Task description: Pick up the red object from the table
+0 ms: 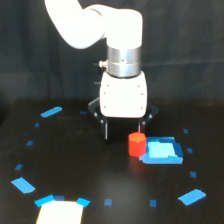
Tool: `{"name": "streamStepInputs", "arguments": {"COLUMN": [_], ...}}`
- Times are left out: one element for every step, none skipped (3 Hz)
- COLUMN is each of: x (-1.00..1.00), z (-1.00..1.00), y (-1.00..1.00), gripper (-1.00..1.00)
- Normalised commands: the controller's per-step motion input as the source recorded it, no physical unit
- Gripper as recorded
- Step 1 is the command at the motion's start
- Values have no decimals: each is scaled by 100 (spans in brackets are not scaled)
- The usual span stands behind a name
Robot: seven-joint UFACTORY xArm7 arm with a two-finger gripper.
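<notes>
A flat blue square (162,151) lies right of centre before me. Blue tape marks (51,111) ring the scene, and a pale sheet (60,212) sits near left.

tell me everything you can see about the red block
The red block is small, chunky and roughly cylindrical, plain matte red-orange. It stands upright on the black table, right against the left edge of a flat blue square. The gripper hangs just above and behind it; whether a finger touches it is unclear.
</notes>
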Motion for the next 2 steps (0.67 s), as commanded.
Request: {"name": "streamStepInputs", "arguments": {"x": [40,39], "z": [-30,-9], "y": [-100,-100], "gripper": [-100,-90]}}
